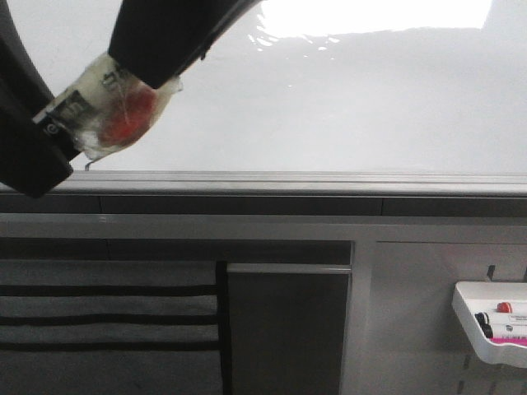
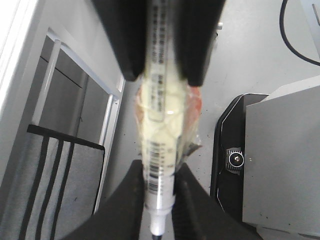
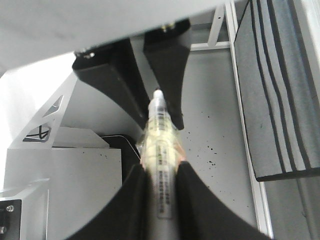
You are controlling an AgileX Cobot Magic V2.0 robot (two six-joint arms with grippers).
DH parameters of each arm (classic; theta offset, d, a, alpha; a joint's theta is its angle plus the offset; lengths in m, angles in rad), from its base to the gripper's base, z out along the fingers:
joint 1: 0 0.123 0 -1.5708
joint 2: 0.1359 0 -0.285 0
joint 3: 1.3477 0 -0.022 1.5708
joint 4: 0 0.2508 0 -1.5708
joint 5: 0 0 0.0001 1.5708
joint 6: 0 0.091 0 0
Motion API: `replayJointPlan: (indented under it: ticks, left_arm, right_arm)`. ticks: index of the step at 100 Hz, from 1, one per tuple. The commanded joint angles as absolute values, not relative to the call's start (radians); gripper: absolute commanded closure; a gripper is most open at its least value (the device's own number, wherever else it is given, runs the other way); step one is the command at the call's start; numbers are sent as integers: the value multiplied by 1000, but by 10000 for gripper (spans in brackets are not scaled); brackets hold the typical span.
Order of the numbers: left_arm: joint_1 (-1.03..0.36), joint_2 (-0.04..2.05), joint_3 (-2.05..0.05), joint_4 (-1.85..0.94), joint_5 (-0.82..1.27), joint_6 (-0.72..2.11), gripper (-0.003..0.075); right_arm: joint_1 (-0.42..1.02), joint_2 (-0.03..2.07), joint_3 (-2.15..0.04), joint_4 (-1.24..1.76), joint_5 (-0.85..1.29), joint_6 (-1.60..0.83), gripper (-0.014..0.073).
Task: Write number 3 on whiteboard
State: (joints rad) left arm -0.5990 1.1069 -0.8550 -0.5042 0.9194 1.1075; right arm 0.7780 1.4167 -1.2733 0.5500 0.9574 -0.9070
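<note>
The whiteboard [image 1: 346, 107] fills the upper front view, glossy with glare at the top and a grey edge strip [image 1: 329, 181]. No number 3 shows on it; the board is blank. A marker [image 1: 111, 103] wrapped in clear tape, with a red part, hangs in front of the board's left side. My left gripper [image 1: 53, 132] is shut on its lower end, and my right gripper [image 1: 152, 70] is shut on its upper end. In the left wrist view the marker [image 2: 160, 130] runs between my left fingers [image 2: 129, 187]. In the right wrist view the marker [image 3: 160, 150] sits in the right gripper [image 3: 160, 172].
A small white tray [image 1: 471, 290] with markers hangs at the lower right below the board. A grey fabric panel with black stripes [image 1: 107, 321] and a dark panel [image 1: 288, 329] lie under the edge strip. A black box [image 2: 235, 159] and a cable [image 2: 295, 40] show below.
</note>
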Motion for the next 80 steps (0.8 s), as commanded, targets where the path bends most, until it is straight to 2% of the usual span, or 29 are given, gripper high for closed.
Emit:
replayJointPlan:
  ticks: [1, 13, 20, 47, 65, 80]
  left_arm:
    - [-606, 1085, -888, -546, 879, 1099, 649]
    - [-606, 1062, -890, -551, 827, 1067, 414]
    - [-606, 1027, -890, -540, 777, 1026, 335]
    - [-577, 855, -830, -515, 676, 862, 334]
    - [-465, 770, -726, -515, 538, 746, 335]
    - [-377, 759, -692, -551, 523, 722, 335]
  right_arm:
    - [779, 1387, -1305, 573, 933, -921, 556]
    - [779, 1382, -1305, 561, 924, -919, 556]
    - [772, 1362, -1305, 541, 908, -894, 556]
    - [696, 1186, -1244, 242, 811, -543, 556]
    - [558, 1018, -1034, 238, 635, -417, 556]
    - [481, 913, -866, 241, 548, -368, 555]
